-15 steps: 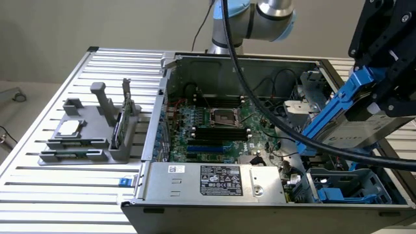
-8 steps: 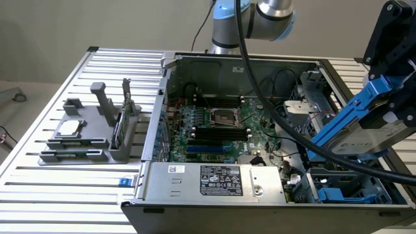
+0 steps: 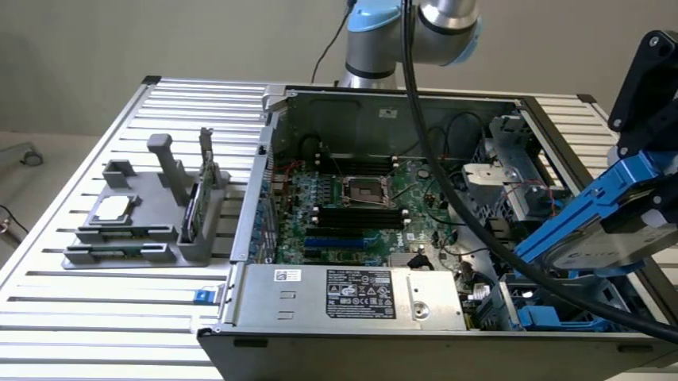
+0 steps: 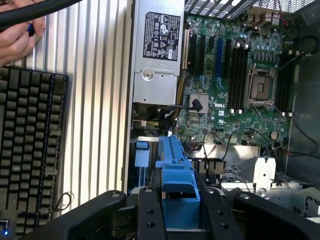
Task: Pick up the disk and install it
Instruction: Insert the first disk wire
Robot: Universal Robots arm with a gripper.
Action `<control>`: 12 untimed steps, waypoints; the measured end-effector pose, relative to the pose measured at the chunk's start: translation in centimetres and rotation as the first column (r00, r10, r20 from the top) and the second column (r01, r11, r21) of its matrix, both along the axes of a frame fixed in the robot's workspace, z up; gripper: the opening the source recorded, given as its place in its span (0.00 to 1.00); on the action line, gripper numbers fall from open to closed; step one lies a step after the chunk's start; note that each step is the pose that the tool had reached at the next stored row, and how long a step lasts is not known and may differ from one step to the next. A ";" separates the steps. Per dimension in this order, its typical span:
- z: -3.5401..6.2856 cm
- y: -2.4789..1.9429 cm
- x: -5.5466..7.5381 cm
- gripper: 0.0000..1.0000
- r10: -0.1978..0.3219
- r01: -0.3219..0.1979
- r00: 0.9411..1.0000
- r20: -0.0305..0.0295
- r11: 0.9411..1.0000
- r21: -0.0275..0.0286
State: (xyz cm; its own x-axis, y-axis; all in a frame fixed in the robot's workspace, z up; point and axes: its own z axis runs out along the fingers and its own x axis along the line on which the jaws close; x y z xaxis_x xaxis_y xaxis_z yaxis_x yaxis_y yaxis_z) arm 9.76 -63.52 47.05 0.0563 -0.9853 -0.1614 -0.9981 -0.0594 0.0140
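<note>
The disk [image 3: 606, 238], a silver-grey drive in a bright blue carrier, hangs tilted over the right side of the open computer case [image 3: 278, 159] as the exterior view shows it. My gripper [image 3: 649, 194] is shut on its upper end. In the wrist view the blue carrier [image 4: 175, 167] runs out from between my two black fingers [image 4: 150, 215], with the gripper [image 4: 180, 212] closed against its sides. Below the disk, in the case's near right corner, sits a drive bay with blue plastic parts [image 3: 551, 317].
The case holds a motherboard [image 3: 360, 202] and a silver power supply [image 3: 350, 292]. A grey fixture [image 3: 138, 226] at the exterior view's left carries a small square chip [image 3: 111, 208] and a green card [image 3: 193, 208]. In the wrist view a black keyboard [image 4: 27, 150] and a person's hand [image 4: 17, 35] lie beside the case.
</note>
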 end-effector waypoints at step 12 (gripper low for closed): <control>-2.20 0.34 1.2 0.32 0.000 0.000 1.000 0.000 1.000 0.000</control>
